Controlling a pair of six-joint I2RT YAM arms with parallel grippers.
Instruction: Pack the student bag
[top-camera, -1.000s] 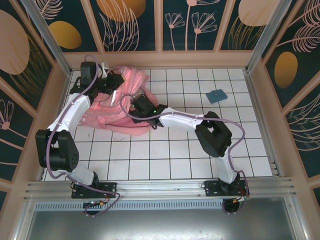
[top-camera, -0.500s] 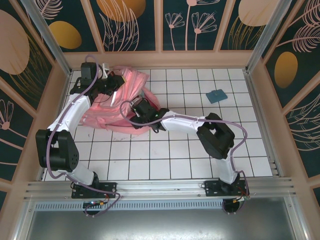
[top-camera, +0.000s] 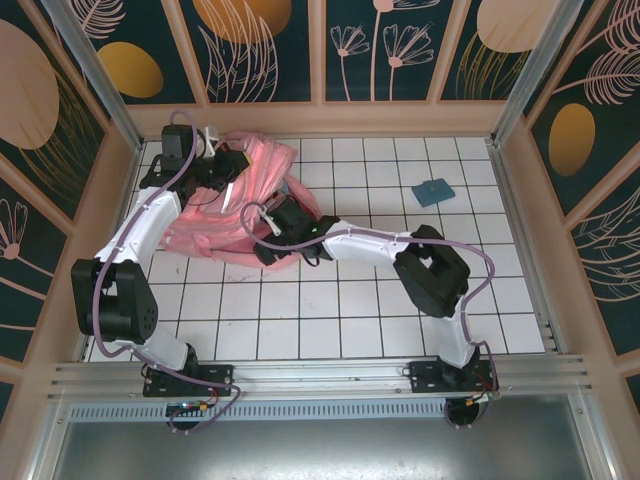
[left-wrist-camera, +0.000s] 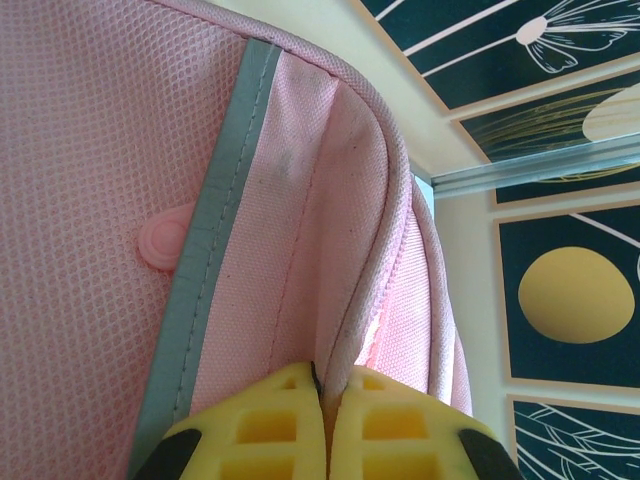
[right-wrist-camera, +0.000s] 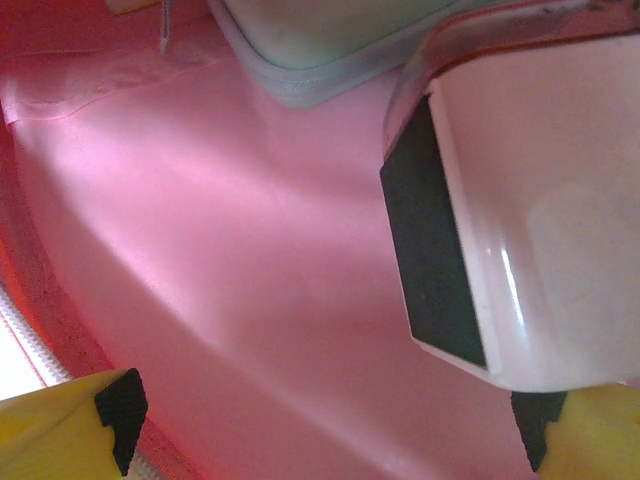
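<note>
Student bag (top-camera: 205, 235) lies crumpled at the far left of the tiled table (top-camera: 350, 320), just where it lay a second ago. We see the left gripper (left-wrist-camera: 322, 388) still pinched tight on its piped rim, unmoved. The right gripper (right-wrist-camera: 330, 440) has slid nearer along the bag's opening, and its fingers now stand wide apart inside the pink lining, beside a white block (right-wrist-camera: 500, 220) with a black face. A blue pad (top-camera: 433, 190) stays well apart on the right.
</note>
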